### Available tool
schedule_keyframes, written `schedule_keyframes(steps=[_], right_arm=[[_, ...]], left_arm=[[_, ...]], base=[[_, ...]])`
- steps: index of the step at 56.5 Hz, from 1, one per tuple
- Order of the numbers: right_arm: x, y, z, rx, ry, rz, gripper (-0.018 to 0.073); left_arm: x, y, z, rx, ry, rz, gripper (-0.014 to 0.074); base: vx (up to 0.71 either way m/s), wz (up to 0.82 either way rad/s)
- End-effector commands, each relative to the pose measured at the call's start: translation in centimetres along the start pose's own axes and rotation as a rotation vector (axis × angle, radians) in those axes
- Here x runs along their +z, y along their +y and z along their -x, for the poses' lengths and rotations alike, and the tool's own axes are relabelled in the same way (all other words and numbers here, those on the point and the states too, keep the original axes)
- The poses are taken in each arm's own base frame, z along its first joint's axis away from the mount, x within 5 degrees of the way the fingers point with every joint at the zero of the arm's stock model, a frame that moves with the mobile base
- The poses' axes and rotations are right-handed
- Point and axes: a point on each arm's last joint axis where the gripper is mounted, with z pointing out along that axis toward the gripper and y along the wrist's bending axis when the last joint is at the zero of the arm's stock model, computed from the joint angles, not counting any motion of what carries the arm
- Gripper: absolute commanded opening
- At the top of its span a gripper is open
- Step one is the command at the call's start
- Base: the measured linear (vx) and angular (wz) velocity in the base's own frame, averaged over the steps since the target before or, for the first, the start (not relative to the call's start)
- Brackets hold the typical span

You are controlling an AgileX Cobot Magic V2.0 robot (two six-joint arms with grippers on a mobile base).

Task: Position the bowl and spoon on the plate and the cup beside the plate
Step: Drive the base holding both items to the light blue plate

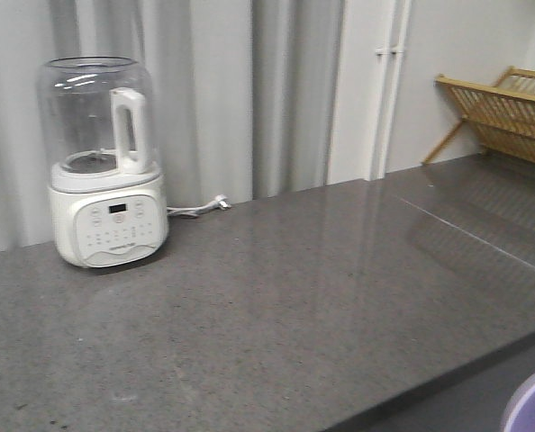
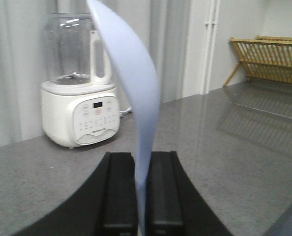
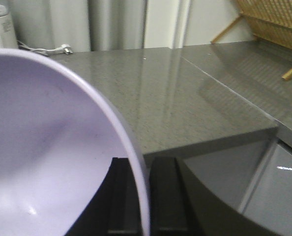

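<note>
In the left wrist view, a thin pale blue plate [image 2: 136,78] is seen edge-on, rising in a curve from between the black fingers; my left gripper [image 2: 141,191] is shut on its rim above the grey countertop [image 2: 219,147]. In the right wrist view, my right gripper [image 3: 145,196] is shut on the rim of the lavender bowl [image 3: 47,147], one finger inside the wall and one outside. A sliver of the bowl [image 1: 533,405] shows at the front view's bottom right corner. The spoon and the cup are out of view.
A white blender with a clear jug [image 1: 105,171] stands at the back left of the countertop [image 1: 276,306], its cable and plug [image 1: 200,209] lying beside it. A wooden dish rack [image 1: 511,112] sits at the back right. The counter's front edge [image 3: 210,145] drops to a lower grey surface.
</note>
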Motion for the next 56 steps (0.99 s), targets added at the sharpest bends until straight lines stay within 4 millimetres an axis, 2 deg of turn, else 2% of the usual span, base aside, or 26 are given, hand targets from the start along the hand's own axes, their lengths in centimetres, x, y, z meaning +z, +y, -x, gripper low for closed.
schedule_keyframes(steps=[1,56], right_arm=[[-0.17,-0.20,1.58,0.003,-0.102,-0.019,-0.0008],[-0.19,-0.21,1.57,0.003,-0.101,-0.020,-0.0008]], left_arm=[[-0.10,-0.04,1.53,-0.005,-0.100,-0.002,0.0003],[-0.10,-0.04,1.52,-0.005,-0.099,-0.002,0.0003]], base=[[-0.17,-0.61],[-0.10,-0.50]])
